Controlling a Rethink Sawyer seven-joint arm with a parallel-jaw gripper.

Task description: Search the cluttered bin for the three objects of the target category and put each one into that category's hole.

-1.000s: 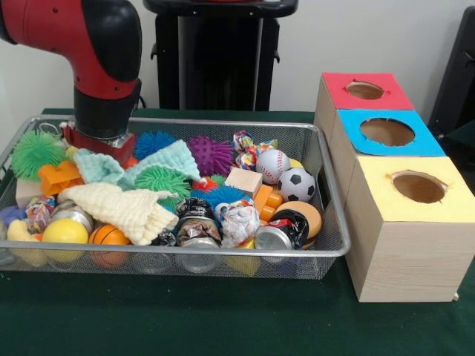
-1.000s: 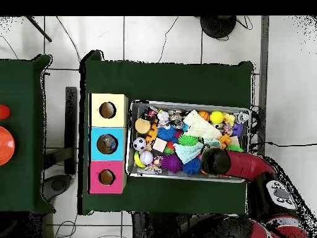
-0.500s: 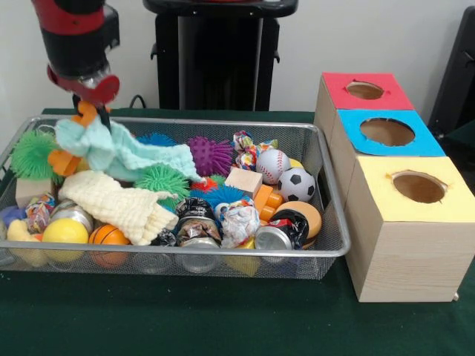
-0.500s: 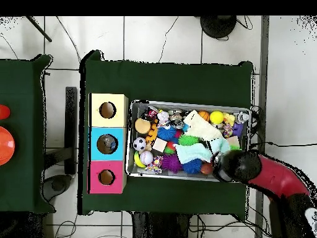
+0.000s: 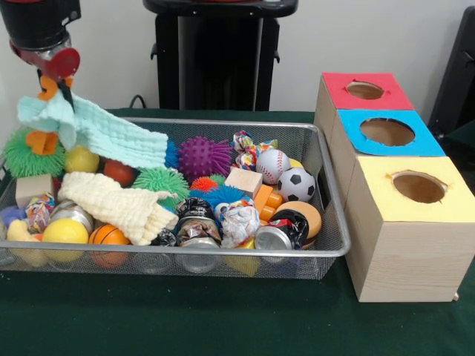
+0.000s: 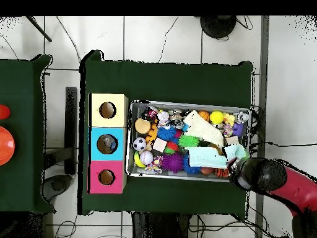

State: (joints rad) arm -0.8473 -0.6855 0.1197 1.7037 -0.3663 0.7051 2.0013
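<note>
Pincer of mine is clamped on an orange piece, the mint washcloth lifted with it at the bin's ten o'clock corner in the front view, one end trailing down onto the toys. Under the cloth lie a yellow ball, a green spiky ball and the cream washcloth. The wire bin looks full. At three o'clock stand the red box, blue box and yellow box; I judge nothing sorted yet, all three finds remaining.
</note>
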